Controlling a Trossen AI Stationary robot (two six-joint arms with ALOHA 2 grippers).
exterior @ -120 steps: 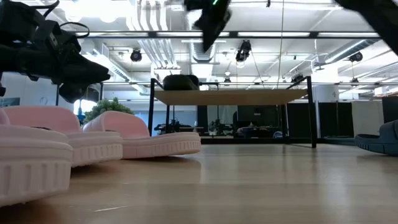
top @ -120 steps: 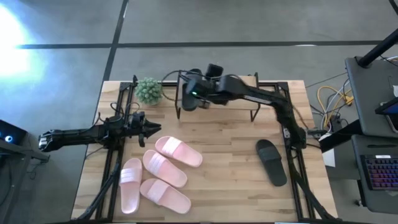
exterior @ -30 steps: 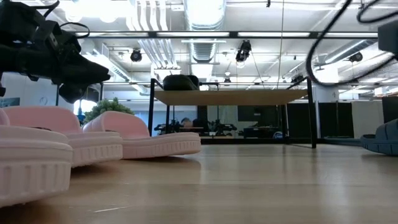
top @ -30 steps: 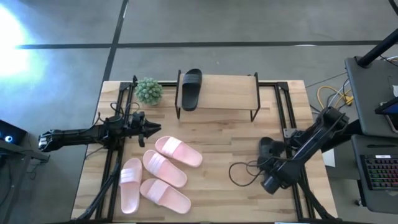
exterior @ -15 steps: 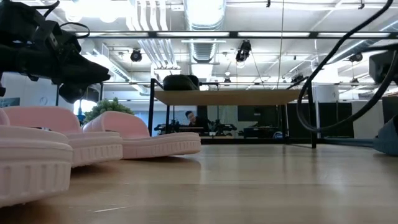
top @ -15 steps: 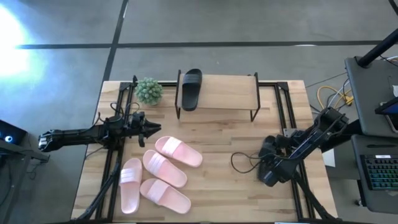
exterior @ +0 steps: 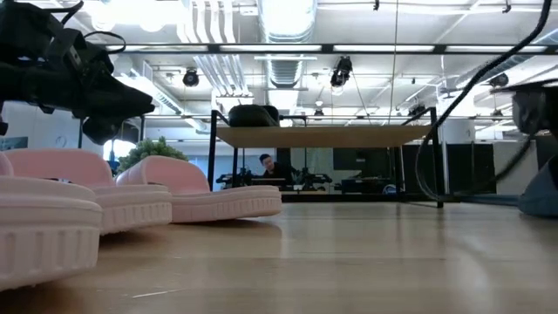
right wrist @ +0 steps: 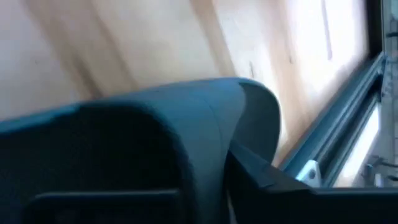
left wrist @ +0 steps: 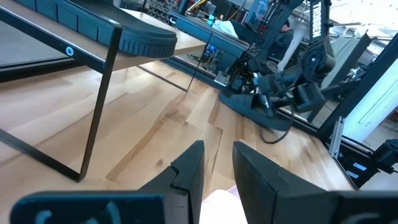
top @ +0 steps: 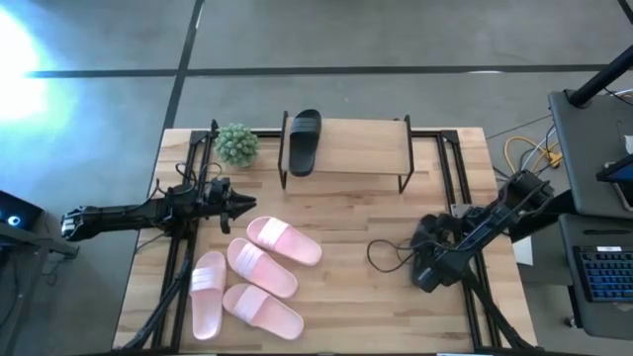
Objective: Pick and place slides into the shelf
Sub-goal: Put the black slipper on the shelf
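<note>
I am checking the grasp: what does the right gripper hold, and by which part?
The right gripper has closed on the black slide on the table, apparently on its strap. The left gripper holds nothing.

Four pink slides [top: 252, 277] on table, black slide [top: 304, 141] atop shelf [top: 361, 146], another [top: 429, 237] right.

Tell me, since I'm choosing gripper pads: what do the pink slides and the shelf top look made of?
Pink slides: likely soft matte foam or rubber, one-piece moulded, ribbed sole edges. Shelf top: pale wood-look plank, visible grain, on thin black metal legs.

Obstacles, my view: four pink slides [top: 252, 274] at 7 o'clock; plant [top: 237, 144] at 11; shelf [top: 361, 148] at 12, right half bare.
</note>
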